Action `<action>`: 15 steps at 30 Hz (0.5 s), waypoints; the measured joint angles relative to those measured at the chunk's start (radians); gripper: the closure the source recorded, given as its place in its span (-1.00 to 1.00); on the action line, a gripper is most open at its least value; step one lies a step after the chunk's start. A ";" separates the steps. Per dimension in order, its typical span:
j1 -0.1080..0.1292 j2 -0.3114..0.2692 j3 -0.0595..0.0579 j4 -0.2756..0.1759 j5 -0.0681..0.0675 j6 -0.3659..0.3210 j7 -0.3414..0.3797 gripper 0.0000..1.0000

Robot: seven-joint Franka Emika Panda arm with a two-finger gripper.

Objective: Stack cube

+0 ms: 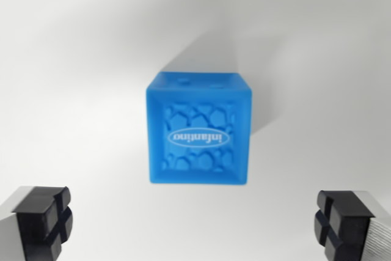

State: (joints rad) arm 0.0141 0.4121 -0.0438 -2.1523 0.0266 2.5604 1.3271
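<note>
A blue cube (198, 129) with a pebbled face and a white oval logo rests on a plain white surface, in the middle of the wrist view. My gripper (195, 227) hangs above it, open wide. One black finger pad (43, 218) shows at the bottom left corner and the other pad (342, 221) at the bottom right. The cube lies between them and a little farther up the picture, touching neither. Nothing is held. No second cube shows in this view.
The white surface (73, 59) fills the whole picture. A soft shadow (211, 53) falls from the cube toward the top of the view.
</note>
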 joint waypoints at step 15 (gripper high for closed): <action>-0.004 0.132 0.006 0.018 0.007 0.112 -0.001 -1.00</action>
State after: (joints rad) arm 0.0105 0.5443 -0.0378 -2.1342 0.0337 2.6726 1.3265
